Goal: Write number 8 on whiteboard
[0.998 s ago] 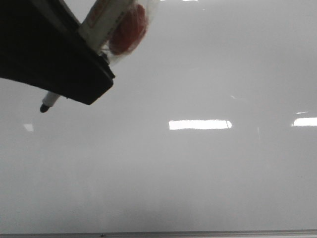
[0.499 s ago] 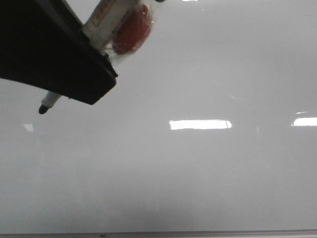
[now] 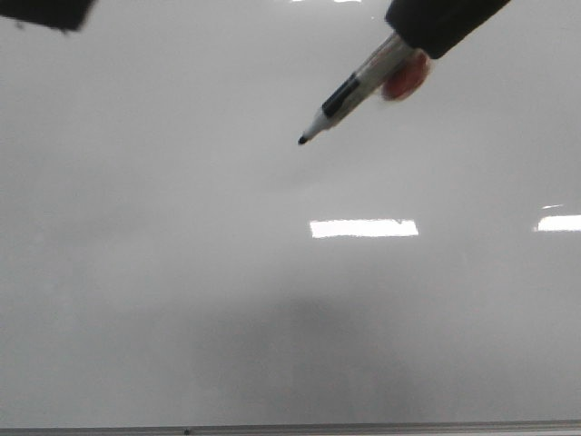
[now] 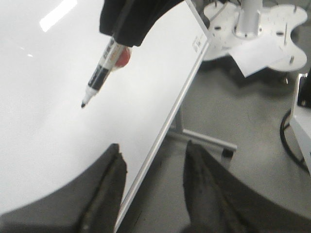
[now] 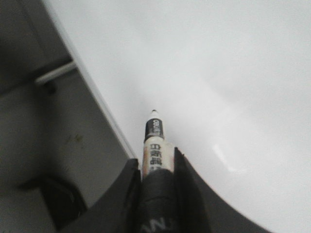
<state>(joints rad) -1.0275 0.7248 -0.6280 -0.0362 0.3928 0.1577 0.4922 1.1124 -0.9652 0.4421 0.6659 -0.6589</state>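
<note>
Glossy grey-white, the large flat whiteboard (image 3: 182, 300) fills the front view, bare of any ink; the number 8 is not yet on it, only bright rectangular glare patches (image 3: 364, 228) and a thin grey frame edge along the bottom. The right gripper (image 5: 156, 167) is closed on a white-barrelled marker with a black collar and tip (image 3: 349, 94), its fingers pinching the barrel from both sides; the tip points down toward the board's upper middle, and the front view does not settle whether it touches, though the left wrist view suggests a gap. The left gripper (image 4: 153, 170) stands open and empty near the board's frame edge.

The risk, as I judge it: the marker is held at a shallow slant, so pressing in could make the tip skid or the barrel slip in the grip, leaving a broken or lopsided stroke; too little pressure would leave no line at all.

Against half a second ago, the marker sat at the upper left of the front view, half hidden behind a dark gripper body; now it comes in from the upper right, and only a dark corner remains at top left.
</note>
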